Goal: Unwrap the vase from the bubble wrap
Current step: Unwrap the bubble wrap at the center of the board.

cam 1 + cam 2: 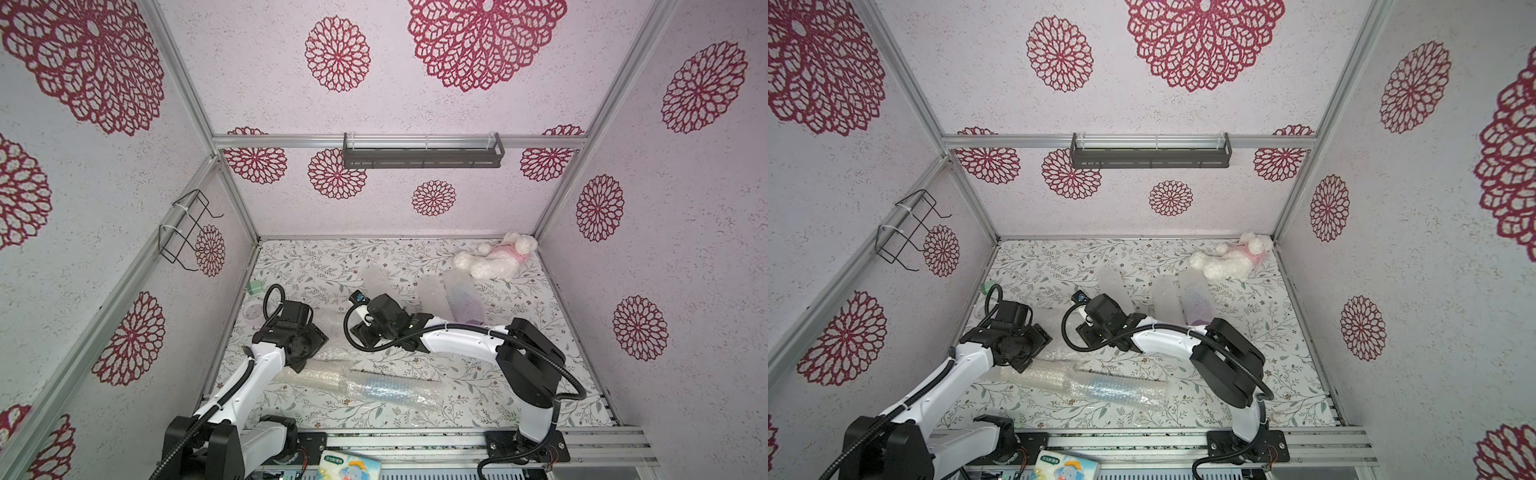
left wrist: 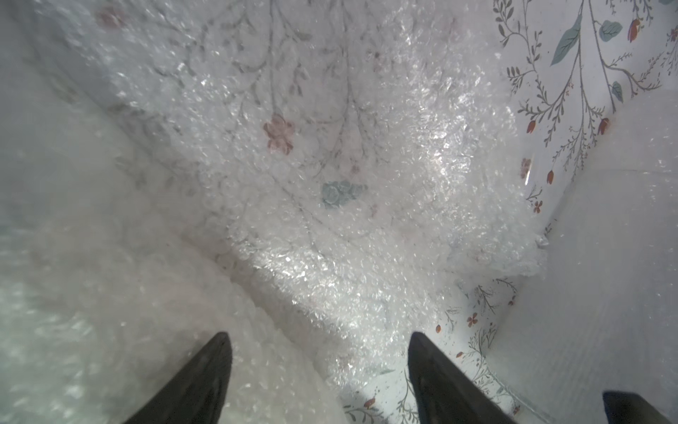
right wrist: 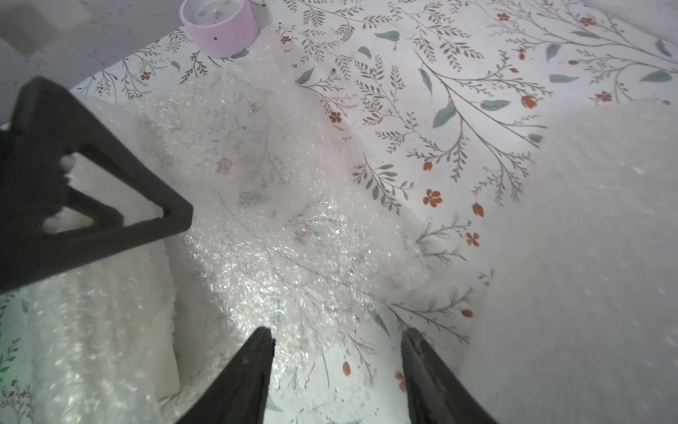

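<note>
left hand released, wrist pitched down over loose bubble wrap, right hand released, angled down just beside it, vase wrapped, lying front-centre on worktop

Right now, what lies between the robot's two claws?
A crinkled sheet of clear bubble wrap on the floral table, seen in the right wrist view between left claw and right claw.

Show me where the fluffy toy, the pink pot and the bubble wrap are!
fluffy toy (image 1: 490, 266): in a top view, on its white body.
pink pot (image 3: 222, 35): right wrist view, on its side wall.
bubble wrap (image 2: 330, 220): left wrist view, on the crinkly spread-out sheet.
</note>
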